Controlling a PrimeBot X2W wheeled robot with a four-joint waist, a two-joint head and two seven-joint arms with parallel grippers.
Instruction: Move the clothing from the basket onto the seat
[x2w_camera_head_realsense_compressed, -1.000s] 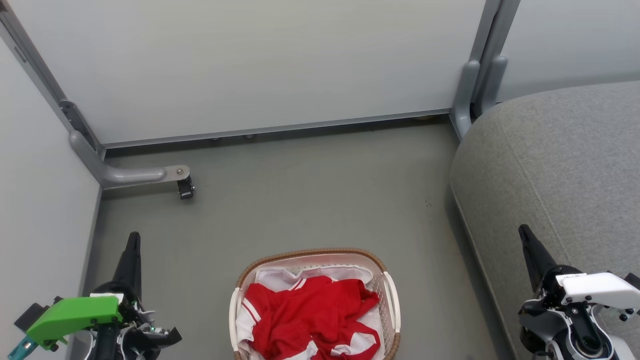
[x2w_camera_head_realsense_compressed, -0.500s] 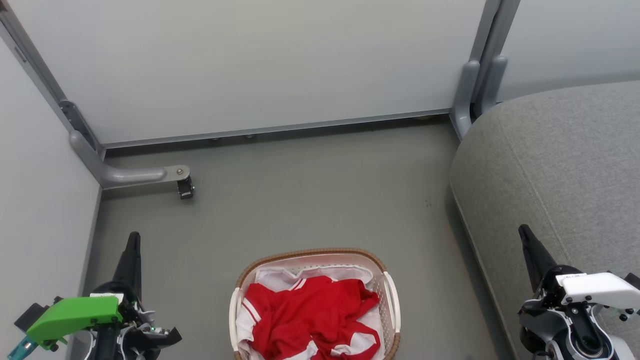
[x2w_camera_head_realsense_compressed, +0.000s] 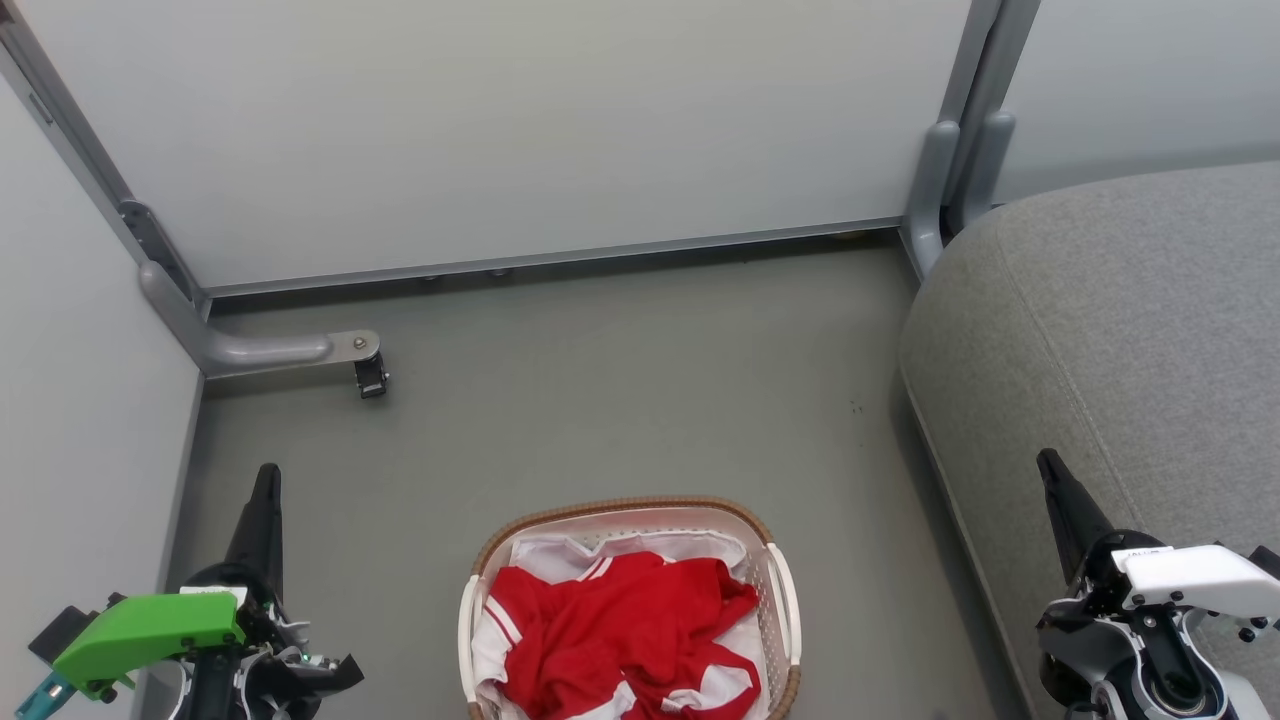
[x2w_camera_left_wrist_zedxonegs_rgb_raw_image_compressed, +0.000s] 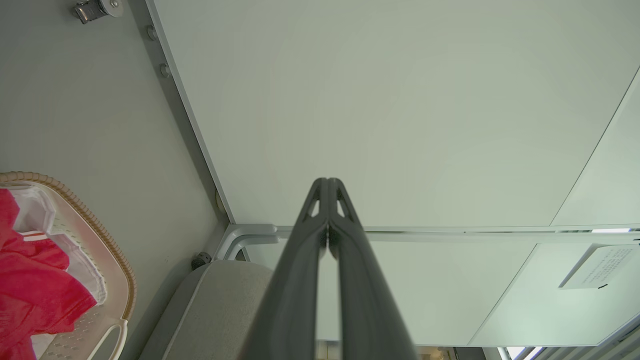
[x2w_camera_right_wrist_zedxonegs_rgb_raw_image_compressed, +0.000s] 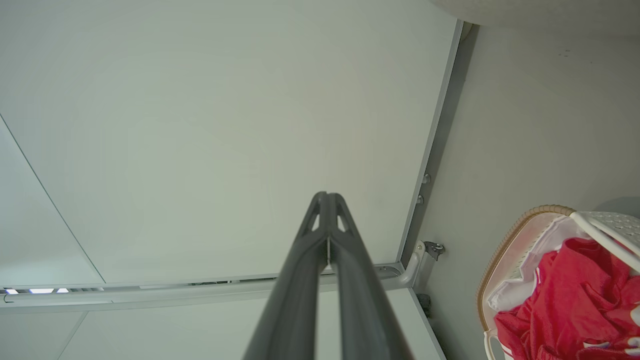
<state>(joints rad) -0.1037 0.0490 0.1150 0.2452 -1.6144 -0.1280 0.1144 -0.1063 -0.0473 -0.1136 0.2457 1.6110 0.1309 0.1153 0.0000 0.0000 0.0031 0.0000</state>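
Grey floor (x2w_camera_head_realsense_compressed: 620, 380) runs between pale partition panels (x2w_camera_head_realsense_compressed: 500, 130). The basket (x2w_camera_head_realsense_compressed: 625, 505) stands on it at the near middle, and the seat (x2w_camera_head_realsense_compressed: 1120, 300) rises to the robot's right, apart from the basket across a strip of floor. All the clothing (x2w_camera_head_realsense_compressed: 620, 630) lies crumpled in the basket, heaped over a white cloth (x2w_camera_head_realsense_compressed: 555, 555) that lines it; none is on the seat yet. The red jersey looks light, limp and a little slick, so it should bunch and trail when lifted, and one garment may drag another along. A raised fold near the top of the heap seems the best place to pinch, well clear of the white cloth beneath. The left gripper (x2w_camera_head_realsense_compressed: 267, 480) hovers over the floor to the basket's left, its jaws pressed together on nothing. The right gripper (x2w_camera_head_realsense_compressed: 1050, 465) shows over the seat's near part, jaws likewise clenched and empty; both must part before any grasp.
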